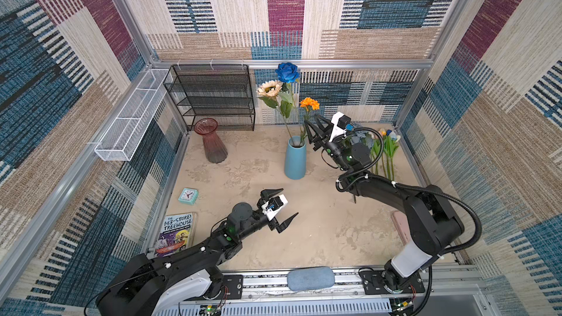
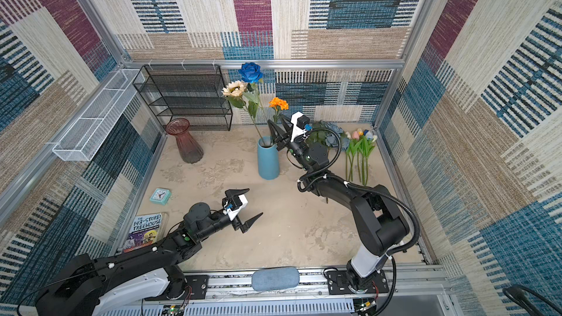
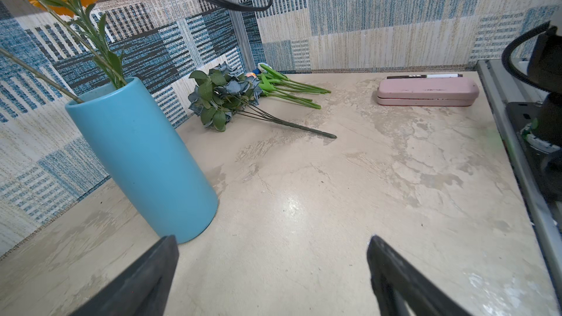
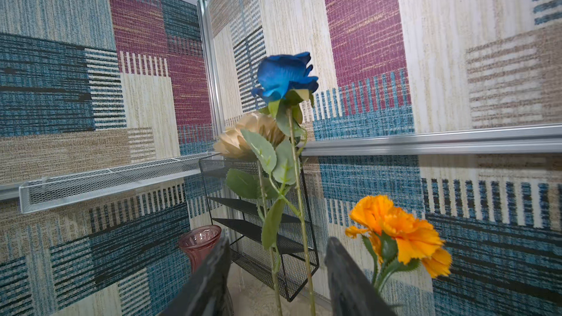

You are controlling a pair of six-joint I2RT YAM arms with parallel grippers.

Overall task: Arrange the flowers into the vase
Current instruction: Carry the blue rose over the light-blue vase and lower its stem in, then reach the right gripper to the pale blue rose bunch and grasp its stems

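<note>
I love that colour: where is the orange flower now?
In both top views the orange flower stands in the blue vase, right of the cream sunflower, its stem beside the right gripper.

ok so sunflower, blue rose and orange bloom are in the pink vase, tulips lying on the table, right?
Wrong vase. In both top views the sunflower, blue rose and orange bloom stand in the blue vase; the tulips do lie on the table.

Teal clock (image 1: 188, 196), book (image 1: 176, 234), black mesh rack (image 1: 213, 95), pink case (image 3: 425, 92)
</note>
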